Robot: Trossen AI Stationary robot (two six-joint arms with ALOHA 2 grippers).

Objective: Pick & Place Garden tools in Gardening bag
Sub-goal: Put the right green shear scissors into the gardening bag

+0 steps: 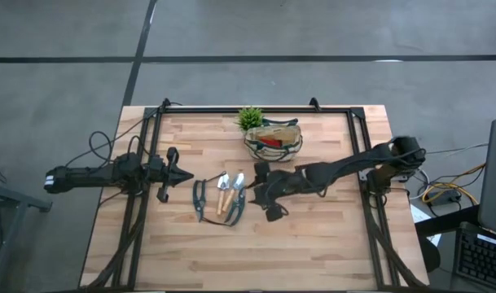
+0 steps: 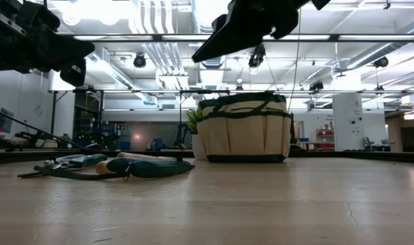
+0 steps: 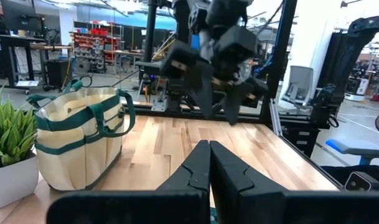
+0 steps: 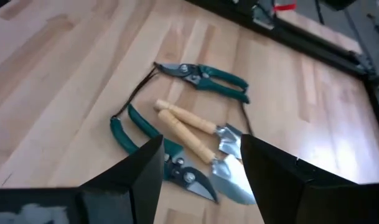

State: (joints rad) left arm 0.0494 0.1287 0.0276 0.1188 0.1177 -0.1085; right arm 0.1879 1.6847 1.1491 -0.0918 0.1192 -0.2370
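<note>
Four garden tools lie grouped on the table (image 1: 313,244) near its centre: two pairs of green-handled shears and two metal-headed tools with light wooden handles. One pair of shears (image 4: 205,76) lies at the left of the group and the second pair of shears (image 4: 158,152) at its right; a dark cord runs between them. The two wooden-handled tools (image 4: 198,138) lie side by side between the shears, touching each other. One gardening bag (image 1: 274,140), beige with dark green trim and loop handles, stands upright at the far edge of the table. Inside it a red item (image 1: 269,142) is visible; the remaining contents cannot be told. One small green plant (image 1: 249,119) stands just beside the bag on its left. The right gripper (image 1: 265,198) is positioned above the tool group with its jaws apart and nothing between them. The left gripper (image 1: 179,174) waits at the left of the table, jaws together, holding nothing.
</note>
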